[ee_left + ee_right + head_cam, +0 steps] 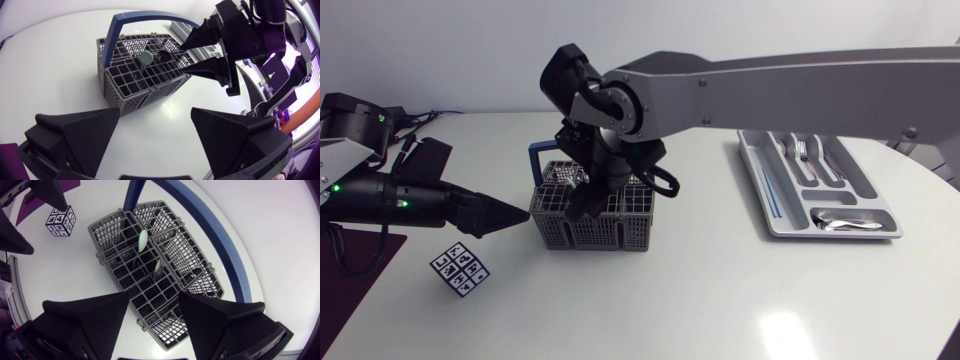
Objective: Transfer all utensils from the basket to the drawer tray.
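Note:
The grey wire basket [620, 236] with a blue handle [535, 156] stands at the table's middle left. My right gripper [592, 196] hangs just above it, open, with nothing between its fingers. Under that gripper [154, 294] a pale green utensil handle [142, 240] and a thin metal utensil [157, 268] stand in the basket's [93, 228] compartments. The grey drawer tray [775, 216] lies at the right with forks [802, 150] and a spoon [840, 222] in it. My left gripper [520, 215] points at the basket's left side, open and empty. The left wrist view shows the basket [125, 91] ahead of it and my right gripper [184, 60].
A small cube with black and white markers [460, 270] sits in front of my left gripper, left of the basket. A dark purple mat [345, 272] lies at the table's left edge. The white tabletop stretches between basket and tray.

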Controlling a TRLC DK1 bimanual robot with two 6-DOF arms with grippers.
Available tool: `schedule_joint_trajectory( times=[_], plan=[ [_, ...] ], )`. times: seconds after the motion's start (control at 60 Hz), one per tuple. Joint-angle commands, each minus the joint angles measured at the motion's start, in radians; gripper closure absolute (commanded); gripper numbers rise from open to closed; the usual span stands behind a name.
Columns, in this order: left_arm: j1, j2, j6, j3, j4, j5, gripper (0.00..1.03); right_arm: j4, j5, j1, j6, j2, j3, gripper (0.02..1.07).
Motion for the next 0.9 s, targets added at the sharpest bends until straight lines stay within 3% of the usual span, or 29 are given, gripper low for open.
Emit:
schedule_joint_trajectory(
  times=[0.0, 0.083, 0.233, 0.283, 0.367, 0.633, 0.767, 0.883],
  plan=[
    [0.011, 0.017, 0.043, -0.034, 0.008, 0.019, 0.04, -0.006, 0.036, 0.016, 0.042, 0.04, 0.034, 0.42],
    [0.011, 0.019, 0.059, -0.042, 0.017, 0.028, 0.04, 0.017, 0.07, 0.019, 0.046, 0.053, 0.041, 0.48],
    [0.011, 0.026, 0.082, -0.06, 0.04, 0.051, 0.04, 0.028, 0.094, 0.019, 0.051, 0.079, 0.064, 0.49],
    [0.011, 0.028, 0.102, -0.066, 0.045, 0.055, 0.04, 0.043, 0.114, 0.027, 0.051, 0.086, 0.066, 0.57],
    [0.017, 0.033, 0.125, -0.08, 0.071, 0.065, 0.04, 0.051, 0.131, 0.035, 0.051, 0.099, 0.072, 0.61],
    [0.046, 0.034, 0.207, -0.126, 0.14, 0.117, 0.05, 0.085, 0.177, 0.049, 0.042, 0.122, 0.07, 0.66],
    [0.046, 0.036, 0.235, -0.149, 0.166, 0.12, 0.05, 0.105, 0.225, 0.056, 0.033, 0.139, 0.072, 0.8],
    [0.043, 0.029, 0.25, -0.161, 0.175, 0.12, 0.05, 0.112, 0.24, 0.061, 0.02, 0.146, 0.073, 0.86]
  ],
)
